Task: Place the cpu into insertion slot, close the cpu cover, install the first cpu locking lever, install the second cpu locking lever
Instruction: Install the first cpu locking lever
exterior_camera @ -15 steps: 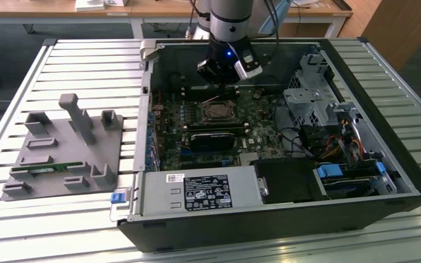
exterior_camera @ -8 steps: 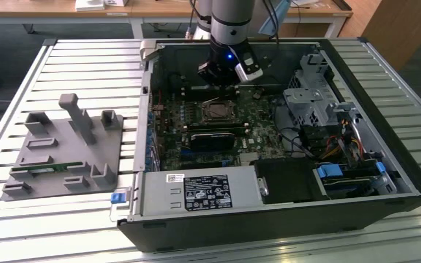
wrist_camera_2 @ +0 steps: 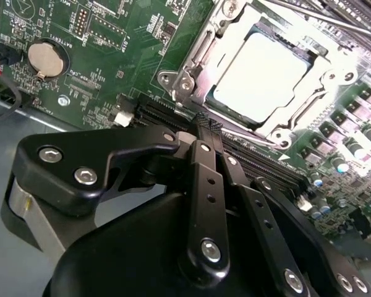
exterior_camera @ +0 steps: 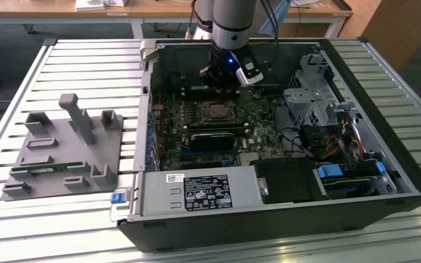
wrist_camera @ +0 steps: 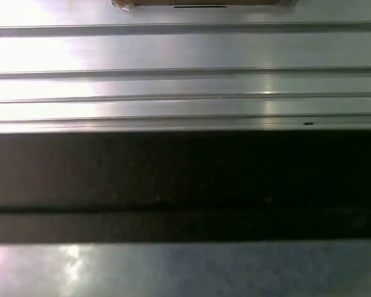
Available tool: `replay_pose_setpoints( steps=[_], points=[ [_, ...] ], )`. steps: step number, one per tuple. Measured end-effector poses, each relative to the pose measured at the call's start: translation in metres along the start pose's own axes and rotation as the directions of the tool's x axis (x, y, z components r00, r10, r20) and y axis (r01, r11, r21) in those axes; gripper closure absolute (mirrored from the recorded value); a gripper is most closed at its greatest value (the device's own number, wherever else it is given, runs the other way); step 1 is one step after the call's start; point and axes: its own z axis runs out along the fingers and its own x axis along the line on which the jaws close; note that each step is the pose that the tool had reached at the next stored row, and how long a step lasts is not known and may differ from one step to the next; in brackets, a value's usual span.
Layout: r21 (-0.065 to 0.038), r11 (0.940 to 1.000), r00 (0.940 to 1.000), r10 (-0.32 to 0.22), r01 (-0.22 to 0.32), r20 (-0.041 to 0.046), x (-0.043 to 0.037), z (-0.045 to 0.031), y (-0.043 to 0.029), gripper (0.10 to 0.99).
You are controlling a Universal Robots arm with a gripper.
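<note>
The cpu (wrist_camera_2: 260, 77) lies flat in the insertion slot (exterior_camera: 215, 111) on the green board, its pale metal top showing through a square window. The silver cpu cover (wrist_camera_2: 201, 59) lies down around the chip's edges. Thin metal lever rods (wrist_camera_2: 321, 15) run past the socket's far side; I cannot tell whether they are latched. My gripper (wrist_camera_2: 205, 120) hangs just above the board beside the socket, over the long black slots, with its fingers pressed together on nothing. In the exterior view the gripper (exterior_camera: 222, 89) sits inside the open computer case, right behind the socket.
A black card (exterior_camera: 212, 138) lies in front of the socket, with the power supply (exterior_camera: 195, 192) nearer still. A drive cage (exterior_camera: 309, 104) and cables fill the exterior view's right. A grey fixture (exterior_camera: 64, 148) stands on the slatted table at its left. A coin battery (wrist_camera_2: 46, 59) sits on the board.
</note>
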Motion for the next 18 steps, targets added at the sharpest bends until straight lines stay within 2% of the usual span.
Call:
replay_pose_setpoints(
  steps=[4, 11, 16, 18],
  points=[
    [0.003, 1.0000, 1.0000, 0.000, 0.000, 0.0002, -0.0005, 0.0029, -0.0003, 0.980],
    [0.003, 1.0000, 1.0000, 0.000, 0.000, 0.0004, -0.0005, 0.0020, -0.0002, 0.980],
    [0.010, 1.0000, 1.0000, 0.000, 0.000, 0.0005, -0.0005, 0.0019, -0.0001, 0.980],
    [0.016, 0.9999, 1.0000, 0.000, 0.000, 0.0008, -0.0004, 0.0022, 0.0000, 0.980]
  ],
)
